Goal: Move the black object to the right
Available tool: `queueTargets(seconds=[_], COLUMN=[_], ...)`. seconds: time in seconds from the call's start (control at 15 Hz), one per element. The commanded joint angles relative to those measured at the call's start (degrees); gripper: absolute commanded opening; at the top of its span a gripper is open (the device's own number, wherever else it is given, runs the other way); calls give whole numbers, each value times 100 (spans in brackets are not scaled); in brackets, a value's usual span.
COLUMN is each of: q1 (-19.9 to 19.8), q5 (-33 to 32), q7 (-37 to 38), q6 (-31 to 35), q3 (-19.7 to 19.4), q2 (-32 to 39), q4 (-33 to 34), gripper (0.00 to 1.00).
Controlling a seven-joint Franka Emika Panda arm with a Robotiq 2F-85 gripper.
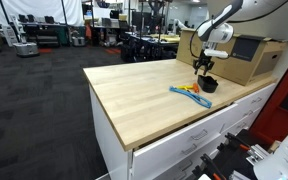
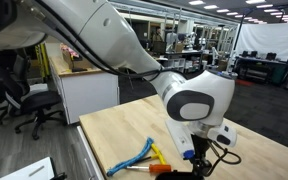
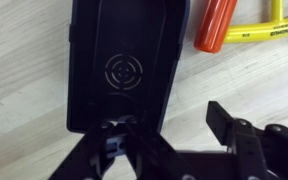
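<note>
In an exterior view, a blue tool and an orange-handled one are lying on the wooden countertop [image 1: 134, 90]. Just right of those tools the black tray [image 1: 208, 86] is sitting, the gripper [image 1: 206, 75] hanging above one wall, fingers [image 3: 229, 125] spread apart.

Tabletop [image 1: 134, 95]: pale blond wood with a fine straight grain, plainest in the wrist view.
Drawers [image 1: 184, 138]: white.
Black tray [image 3: 124, 60]: matte black throughout, with a ring-within-ring mark pressed into its floor.
Gripper [image 3: 164, 122]: black as well.
Arm [image 2: 104, 40]: white, with a grey round cap [image 2: 192, 105] on the joint.
Tools: one blue, one yellow and one with an orange handle. The wrist view shows dark lettering on the yellow one.
Cardboard box [image 1: 259, 65]: brown, with a dark panel on its face.
Carpet [image 1: 34, 110]: dark grey.
</note>
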Motion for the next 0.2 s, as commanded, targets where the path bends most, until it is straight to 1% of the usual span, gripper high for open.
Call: queueTargets(seconds=[0.0,0.13], q1=[160,234], q5=[-316,-338], q7=[-180,-642], q6=[353,442], q3=[33,164], q2=[-832,-1337], q4=[-636,-1004], gripper=[98,100])
